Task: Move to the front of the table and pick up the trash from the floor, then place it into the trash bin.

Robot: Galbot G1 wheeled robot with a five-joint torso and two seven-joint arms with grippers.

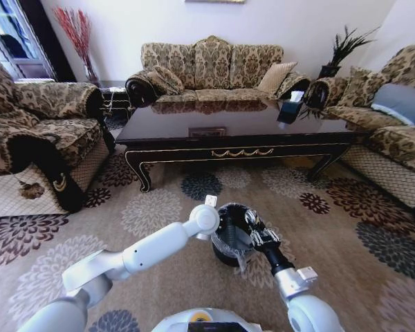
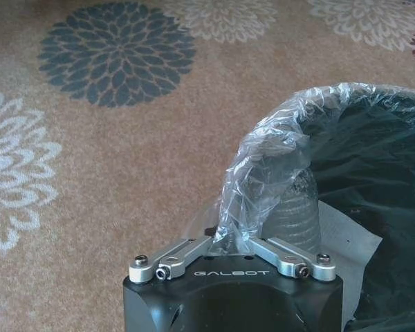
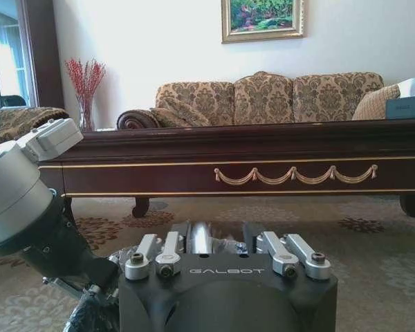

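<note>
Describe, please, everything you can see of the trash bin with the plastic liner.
The trash bin is small, round and black, standing upright on the patterned carpet in front of the dark coffee table, apart from it. A clear, crinkled plastic liner is folded over its rim. The left gripper pinches a bunch of that liner at the rim; the right gripper is over the opposite edge. The inside looks dark; a ribbed object can be made out.

One table (image 1: 235,128), one trash bin (image 1: 229,242), three sofas (image 1: 211,69).
</note>
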